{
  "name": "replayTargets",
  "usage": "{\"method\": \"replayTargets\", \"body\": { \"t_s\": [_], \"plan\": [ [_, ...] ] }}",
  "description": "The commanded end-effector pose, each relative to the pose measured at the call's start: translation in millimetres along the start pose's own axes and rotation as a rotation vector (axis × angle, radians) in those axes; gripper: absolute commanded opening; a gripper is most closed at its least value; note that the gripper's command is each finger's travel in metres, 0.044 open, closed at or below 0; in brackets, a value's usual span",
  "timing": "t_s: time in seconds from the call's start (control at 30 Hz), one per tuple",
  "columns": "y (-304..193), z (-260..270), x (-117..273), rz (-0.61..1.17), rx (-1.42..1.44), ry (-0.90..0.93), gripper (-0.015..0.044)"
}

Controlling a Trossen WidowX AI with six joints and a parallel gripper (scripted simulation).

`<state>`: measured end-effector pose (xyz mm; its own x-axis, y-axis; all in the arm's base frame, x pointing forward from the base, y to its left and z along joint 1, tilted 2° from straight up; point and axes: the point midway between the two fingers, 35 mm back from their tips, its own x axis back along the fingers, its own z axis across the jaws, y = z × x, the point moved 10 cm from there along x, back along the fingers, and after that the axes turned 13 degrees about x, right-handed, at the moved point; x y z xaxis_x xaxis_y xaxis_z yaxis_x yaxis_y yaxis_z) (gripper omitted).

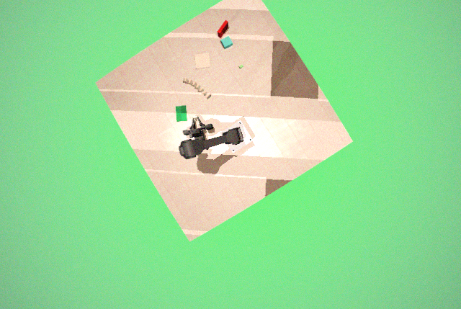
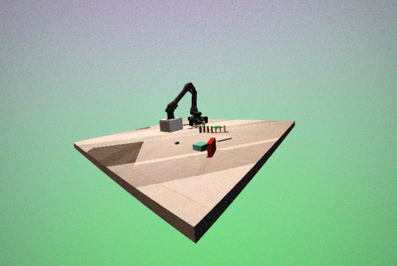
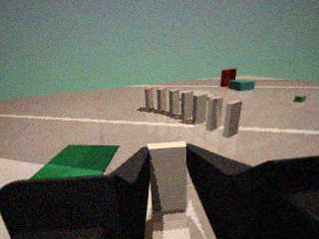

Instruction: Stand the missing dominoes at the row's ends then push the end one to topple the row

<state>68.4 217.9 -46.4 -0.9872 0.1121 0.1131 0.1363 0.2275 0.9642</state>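
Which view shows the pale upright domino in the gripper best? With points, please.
The wrist view: the pale upright domino (image 3: 168,176) stands large between the black gripper's fingers, its face and top edge visible. The exterior view shows only a tiny pale patch at the gripper (image 2: 198,119); from the top I can't make it out.

From here I see the black arm (image 2: 181,97) bent over on its pale box base (image 2: 175,124), its gripper (image 2: 203,124) low behind 7 upright dominoes (image 2: 211,129). Nearer me, 1 red block (image 2: 211,147) stands upright just beside 1 flatter teal block (image 2: 200,146).
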Motion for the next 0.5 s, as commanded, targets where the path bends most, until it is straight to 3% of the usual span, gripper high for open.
{"method": "replayTargets", "body": {
  "t_s": [0.0, 0.03, 0.47],
  "plan": [
    [-0.9, -0.2, -0.3, -0.003, 0.007, 0.0, 0.0107],
    [-0.9, -0.2, -0.3, -0.003, 0.007, 0.0, 0.0107],
    [-0.9, -0.2, -0.3, -0.003, 0.007, 0.0, 0.044]
  ]
}}
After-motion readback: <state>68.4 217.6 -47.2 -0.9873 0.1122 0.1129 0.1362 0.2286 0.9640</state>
